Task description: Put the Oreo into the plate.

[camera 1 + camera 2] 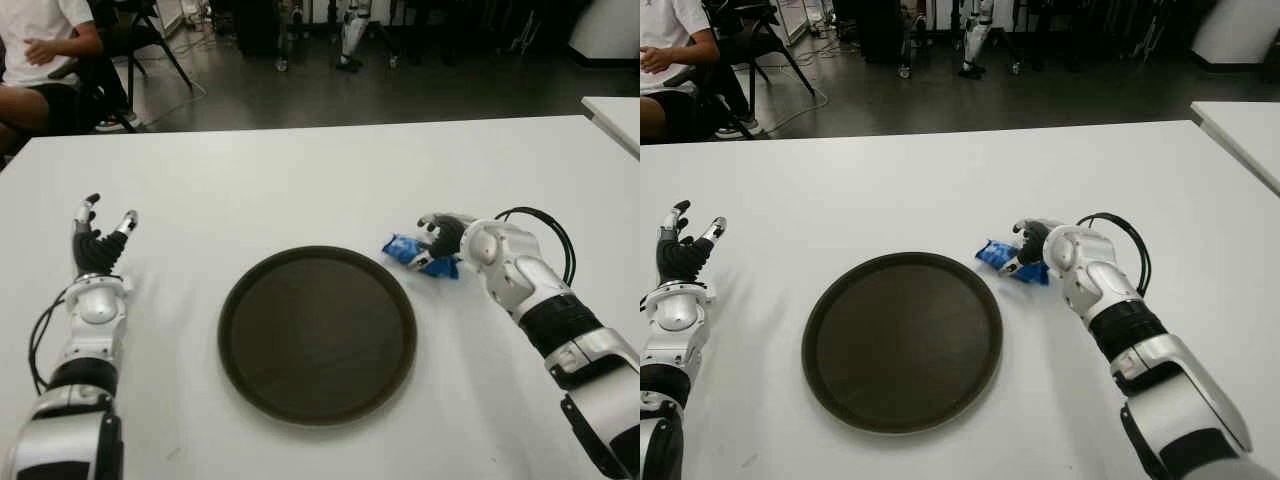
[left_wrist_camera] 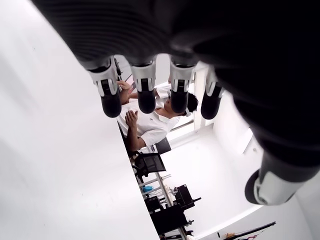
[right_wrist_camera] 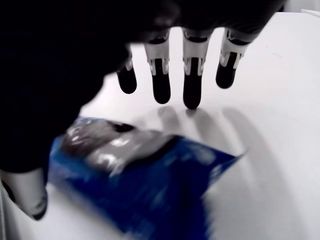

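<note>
The blue Oreo packet [image 1: 403, 249] lies on the white table [image 1: 300, 190], just off the right rim of the round dark plate [image 1: 318, 335]. My right hand [image 1: 437, 238] hovers over the packet's right end, palm down. In the right wrist view its fingers [image 3: 162, 82] stretch out past the packet [image 3: 145, 185], with the thumb [image 3: 25, 192] beside it and nothing grasped. The plate holds nothing. My left hand [image 1: 100, 235] shows to the left of the plate, its fingers [image 2: 145, 100] spread and pointing up.
A seated person [image 1: 40, 50] and a chair are beyond the table's far left corner. A second white table [image 1: 615, 115] stands at the right. A black cable [image 1: 560, 235] loops off my right forearm.
</note>
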`<state>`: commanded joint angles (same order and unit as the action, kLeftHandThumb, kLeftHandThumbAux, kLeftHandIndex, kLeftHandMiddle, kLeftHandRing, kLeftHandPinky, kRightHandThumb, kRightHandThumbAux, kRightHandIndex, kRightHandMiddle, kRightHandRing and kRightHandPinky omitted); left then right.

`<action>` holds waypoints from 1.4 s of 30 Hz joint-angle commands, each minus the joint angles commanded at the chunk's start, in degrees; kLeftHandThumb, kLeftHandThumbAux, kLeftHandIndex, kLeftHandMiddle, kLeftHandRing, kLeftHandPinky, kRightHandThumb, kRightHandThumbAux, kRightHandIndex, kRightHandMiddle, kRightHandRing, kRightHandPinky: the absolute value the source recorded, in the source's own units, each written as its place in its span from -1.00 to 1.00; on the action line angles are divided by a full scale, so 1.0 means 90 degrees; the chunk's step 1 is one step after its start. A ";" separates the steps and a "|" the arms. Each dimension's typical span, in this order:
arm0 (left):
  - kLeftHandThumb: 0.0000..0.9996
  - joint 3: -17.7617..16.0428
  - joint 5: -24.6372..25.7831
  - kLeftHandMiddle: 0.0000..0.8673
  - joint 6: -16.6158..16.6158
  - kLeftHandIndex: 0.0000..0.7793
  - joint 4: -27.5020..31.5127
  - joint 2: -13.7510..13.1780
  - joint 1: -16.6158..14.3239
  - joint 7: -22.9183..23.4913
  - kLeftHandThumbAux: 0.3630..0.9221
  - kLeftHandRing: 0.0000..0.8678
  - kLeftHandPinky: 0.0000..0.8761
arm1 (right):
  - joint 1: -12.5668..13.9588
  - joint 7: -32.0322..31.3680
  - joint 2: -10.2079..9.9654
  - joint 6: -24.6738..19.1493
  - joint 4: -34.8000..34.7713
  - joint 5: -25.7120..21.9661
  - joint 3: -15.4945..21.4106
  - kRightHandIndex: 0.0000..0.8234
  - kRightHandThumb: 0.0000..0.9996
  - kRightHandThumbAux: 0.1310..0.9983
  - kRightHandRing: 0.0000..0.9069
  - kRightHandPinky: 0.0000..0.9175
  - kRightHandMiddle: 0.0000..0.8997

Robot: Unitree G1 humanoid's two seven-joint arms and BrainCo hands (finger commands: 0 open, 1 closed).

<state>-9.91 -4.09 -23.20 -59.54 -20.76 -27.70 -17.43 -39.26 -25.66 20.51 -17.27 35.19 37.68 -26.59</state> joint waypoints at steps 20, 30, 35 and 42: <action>-1.00 0.0084 -0.0150 -1.00 0.0145 -1.00 0.0309 -0.0007 0.0105 -0.0054 -0.36 -1.00 -1.00 | -0.0263 0.0105 -0.0145 0.0270 0.0720 0.0038 -0.0132 -0.69 -1.00 0.22 -0.65 -0.71 -0.63; -1.00 0.0036 -0.0113 -1.00 0.0281 -1.00 0.0212 -0.0035 0.0065 -0.0018 -0.32 -1.00 -1.00 | -0.0315 0.0063 -0.0142 0.0347 0.0824 0.0013 -0.0154 -0.68 -1.00 0.25 -0.64 -0.71 -0.62; -1.00 0.0036 -0.0104 -1.00 0.0291 -1.00 0.0349 0.0008 0.0114 -0.0035 -0.29 -1.00 -1.00 | -0.0323 0.0108 -0.0146 0.0397 0.0868 0.0025 -0.0159 -0.67 -1.00 0.24 -0.63 -0.71 -0.61; -1.00 0.0063 -0.0142 -1.00 0.0272 -1.00 0.0428 0.0023 0.0161 -0.0054 -0.28 -1.00 -1.00 | -0.0306 0.0156 -0.0159 0.0342 0.0819 0.0036 -0.0142 -0.66 -1.00 0.27 -0.64 -0.73 -0.61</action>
<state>-9.35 -5.37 -20.75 -55.69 -20.55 -26.25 -17.91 -42.01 -24.25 19.08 -14.19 42.56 38.01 -27.87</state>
